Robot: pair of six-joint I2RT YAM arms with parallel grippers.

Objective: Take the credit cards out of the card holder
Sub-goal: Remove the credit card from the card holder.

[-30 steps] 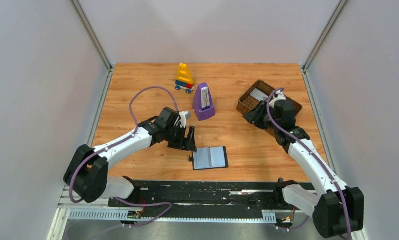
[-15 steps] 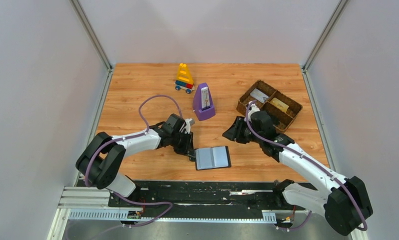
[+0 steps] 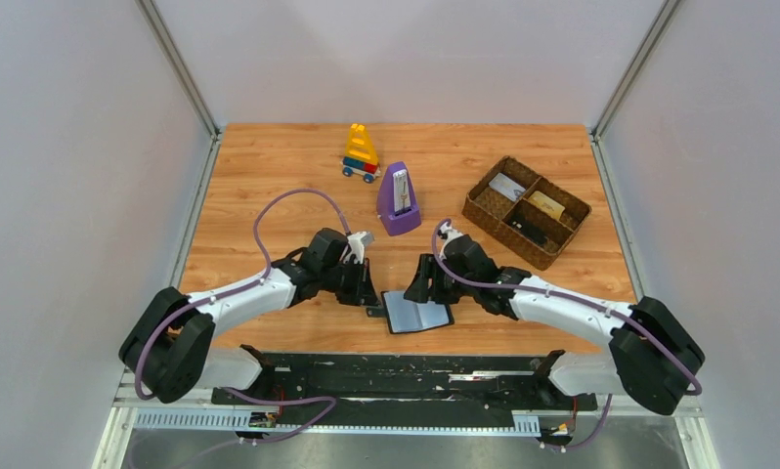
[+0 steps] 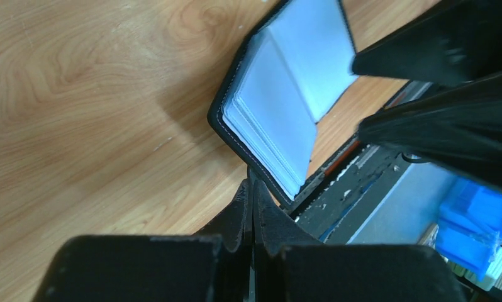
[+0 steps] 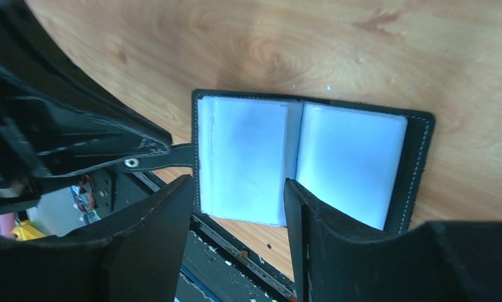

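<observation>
We have the card holder (image 3: pixel 417 318) lying open on the counter (image 3: pixel 269 186) near its front edge, between our two arms. Our left fingers (image 4: pixel 252 204) are pressed together on its closure strap (image 5: pixel 173 154), anchoring it. Our right fingers (image 3: pixel 421 283) hang about half open over the panel nearer the strap, touching nothing as far as we can see. Two credit cards (image 3: pixel 547 205), one yellow-orange and one pale, lie in separate compartments of the woven tray (image 3: pixel 498 234), well apart from the holder. We judge that we are setting up to draw a card, though the cloudy sleeves do not let us tell whether any is left inside. Next we would need to lower a right finger to a sleeve's open edge, catch a card's rim, and slide it out against the left hold.
</observation>
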